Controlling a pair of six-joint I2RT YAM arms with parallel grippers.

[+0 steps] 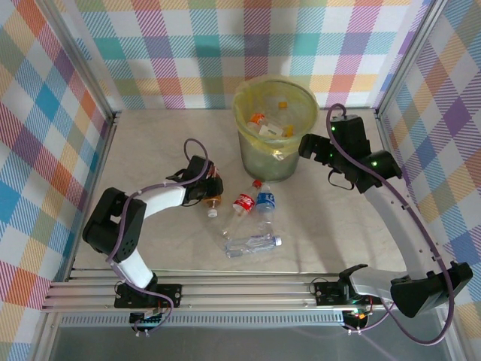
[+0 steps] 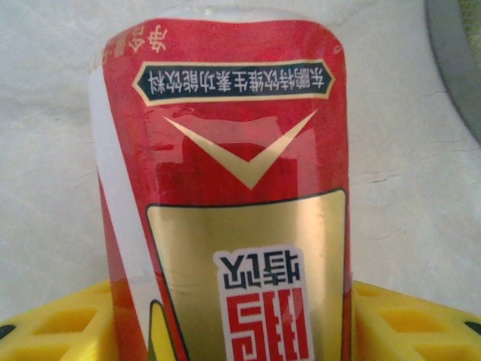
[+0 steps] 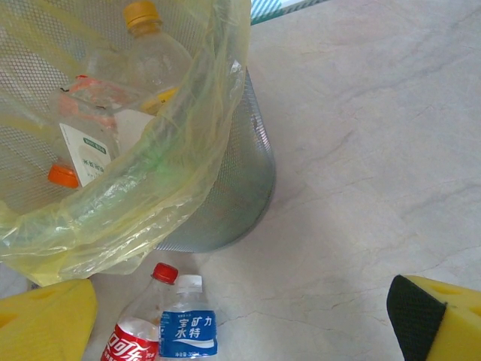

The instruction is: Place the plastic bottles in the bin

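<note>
The left gripper (image 1: 210,194) was clamped on a bottle with a red-and-gold label (image 2: 233,188), to the left of the bin (image 1: 264,162). The bottle's long axis ran away from the bin, its white cap on the end farther from it. The right gripper (image 3: 242,325) hung at the bin's right rim, yellow fingers (image 3: 45,323) spread wide with nothing between them. At the bin's foot a red-labelled bottle (image 1: 244,204) and a blue-labelled bottle (image 1: 264,201) lay side by side, caps pointing at the bin. Beyond them from the bin a clear bottle (image 1: 252,244) lay crosswise. Several bottles (image 3: 154,64) lay inside the bin.
</note>
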